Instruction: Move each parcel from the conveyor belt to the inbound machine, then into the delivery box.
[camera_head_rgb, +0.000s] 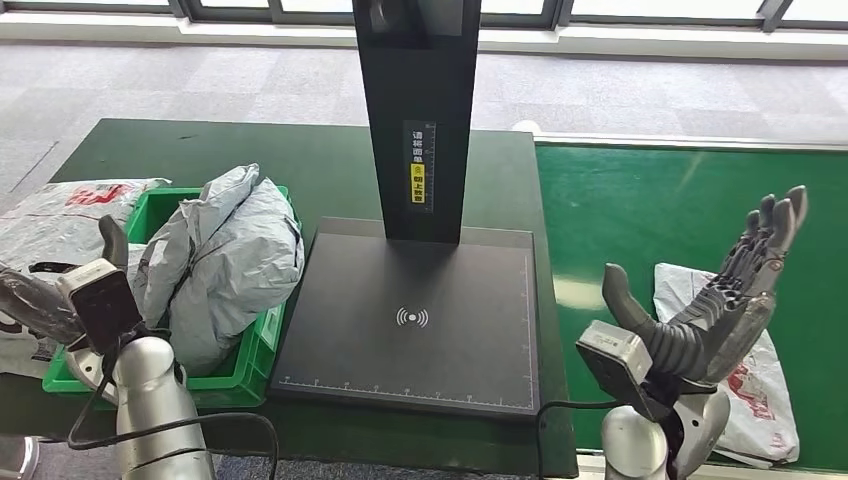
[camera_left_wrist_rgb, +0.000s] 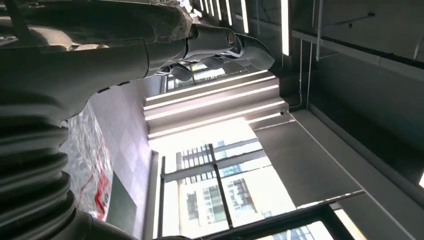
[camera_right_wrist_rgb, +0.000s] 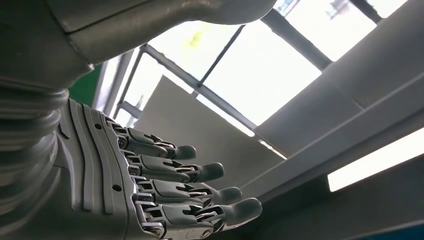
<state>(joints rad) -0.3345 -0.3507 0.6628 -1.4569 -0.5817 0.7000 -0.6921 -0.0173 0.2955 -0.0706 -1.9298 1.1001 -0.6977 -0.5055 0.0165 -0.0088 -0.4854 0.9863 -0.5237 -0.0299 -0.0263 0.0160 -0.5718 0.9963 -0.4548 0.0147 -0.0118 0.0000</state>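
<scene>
A white parcel with red print lies on the green conveyor belt at the right, partly hidden behind my right hand. That hand is raised above the belt, fingers pointing up, close together and empty. The black inbound machine stands in the middle with nothing on its platform. To its left, the green delivery box holds bulky grey parcels. My left hand is at the far left beside the box, thumb up, holding nothing; its fingers point toward the ceiling.
The machine's black post rises over the back of the platform. Another white parcel with red print lies on the dark green table left of the box, also visible as the parcel in the left wrist view. Windows run along the far wall.
</scene>
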